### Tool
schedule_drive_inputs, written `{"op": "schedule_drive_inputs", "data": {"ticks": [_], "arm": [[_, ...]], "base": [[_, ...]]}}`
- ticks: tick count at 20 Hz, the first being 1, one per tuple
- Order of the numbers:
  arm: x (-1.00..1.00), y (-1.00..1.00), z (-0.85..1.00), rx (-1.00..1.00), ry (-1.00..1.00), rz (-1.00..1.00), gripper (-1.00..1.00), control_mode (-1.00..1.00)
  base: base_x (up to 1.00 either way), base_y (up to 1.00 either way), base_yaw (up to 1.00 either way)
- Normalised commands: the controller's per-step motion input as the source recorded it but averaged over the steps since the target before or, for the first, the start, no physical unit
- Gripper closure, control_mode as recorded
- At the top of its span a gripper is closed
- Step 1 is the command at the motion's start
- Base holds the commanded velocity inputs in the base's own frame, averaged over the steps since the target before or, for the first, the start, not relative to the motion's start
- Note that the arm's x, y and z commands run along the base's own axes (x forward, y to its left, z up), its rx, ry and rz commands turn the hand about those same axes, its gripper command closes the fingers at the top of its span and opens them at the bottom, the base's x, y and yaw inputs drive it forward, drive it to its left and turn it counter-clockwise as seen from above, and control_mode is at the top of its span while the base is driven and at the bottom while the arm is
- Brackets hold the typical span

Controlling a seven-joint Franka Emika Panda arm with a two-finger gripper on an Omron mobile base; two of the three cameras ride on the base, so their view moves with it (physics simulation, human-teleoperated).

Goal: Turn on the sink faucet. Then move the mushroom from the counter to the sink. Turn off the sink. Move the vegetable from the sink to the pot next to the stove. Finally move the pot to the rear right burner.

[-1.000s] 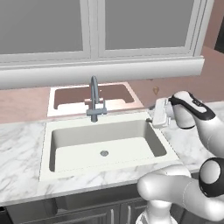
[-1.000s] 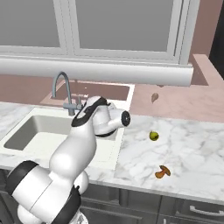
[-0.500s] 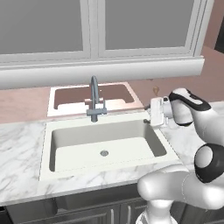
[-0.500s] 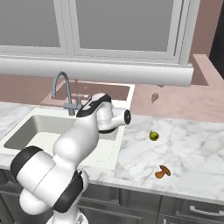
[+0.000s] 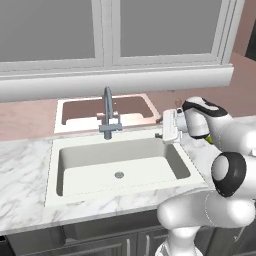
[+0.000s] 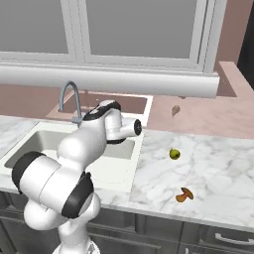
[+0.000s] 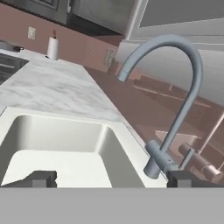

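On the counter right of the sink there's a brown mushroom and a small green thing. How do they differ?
The mushroom is orange-brown with a cap and stem, lying on its side; the green thing is yellow-green and roundish. The mushroom lies nearer the counter's front edge, the green thing farther back. Both are small and rest apart on the marble counter, untouched.

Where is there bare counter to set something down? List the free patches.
Free: marble left of the sink; the stretch between sink and mushroom. Crowded: around the faucet, where the open end effector hovers.
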Motion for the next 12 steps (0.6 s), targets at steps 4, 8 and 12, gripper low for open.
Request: {"op": "schedule_drive_inputs", "data": {"ticks": [4, 8, 12], "arm": [[0.1, 0.33, 0.0, 0.0, 0.0, -0.02, -1.0, -1.0], [0.22, 0.32, 0.0, 0.0, 0.0, -0.04, -1.0, -1.0], [0.27, 0.29, 0.0, 0.0, 0.0, -0.05, -1.0, -1.0]], "base": [[0.0, 0.0, 0.0], [0.0, 0.0, 0.0], [0.0, 0.0, 0.0]]}}
